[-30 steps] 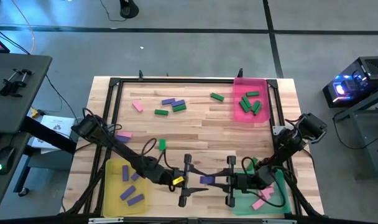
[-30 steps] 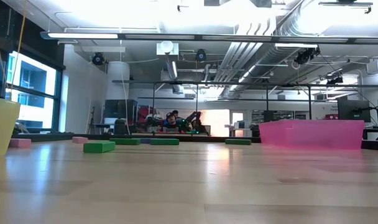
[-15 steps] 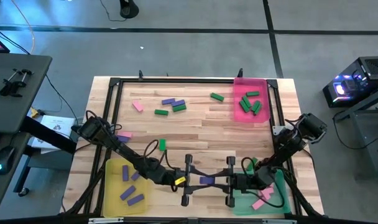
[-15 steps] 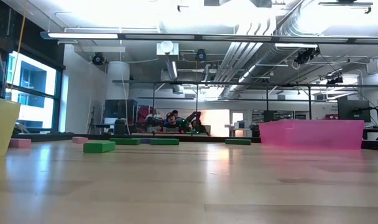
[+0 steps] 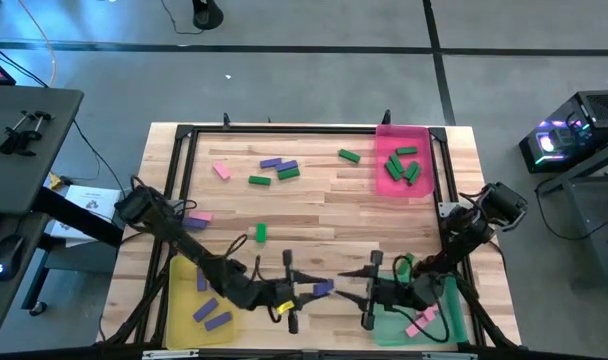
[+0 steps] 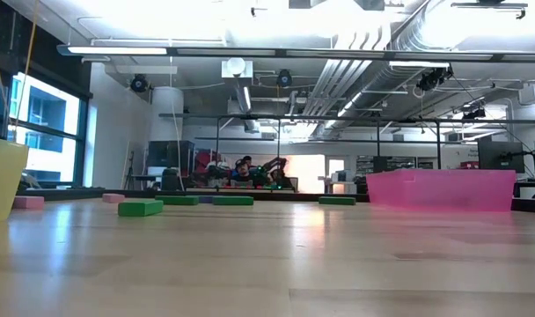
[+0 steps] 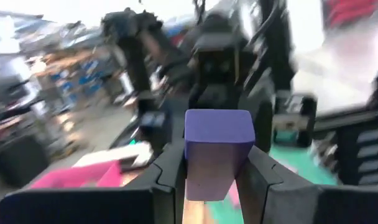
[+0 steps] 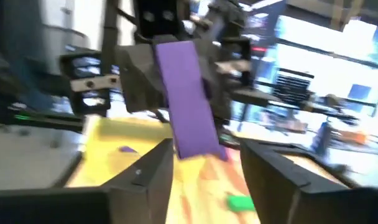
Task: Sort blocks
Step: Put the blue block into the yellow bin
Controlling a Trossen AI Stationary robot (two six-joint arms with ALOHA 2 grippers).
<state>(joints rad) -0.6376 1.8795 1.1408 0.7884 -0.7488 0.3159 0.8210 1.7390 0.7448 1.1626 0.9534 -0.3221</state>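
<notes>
My left gripper is near the table's front edge, at the middle, shut on a purple block. My right gripper faces it from the right. It stands open just short of the block; in the right wrist view its two fingers are spread below the purple block. Loose blocks lie flat on the far half of the table: pink, purple and green. The low view shows neither gripper. My left gripper pinches the purple block between its two fingers, one on each long side. The fingers come level from the table's left. The block sticks out past the fingertips toward the right gripper and is held above the table.
A yellow tray with purple blocks sits at the near left. A green tray with pink blocks sits at the near right. A pink tray with green blocks stands at the far right. A black frame rims the table.
My left gripper has shut on the purple block and moved a little toward the table's left edge, taking the block with it. My right gripper has opened and let the block go, staying about where it was.
</notes>
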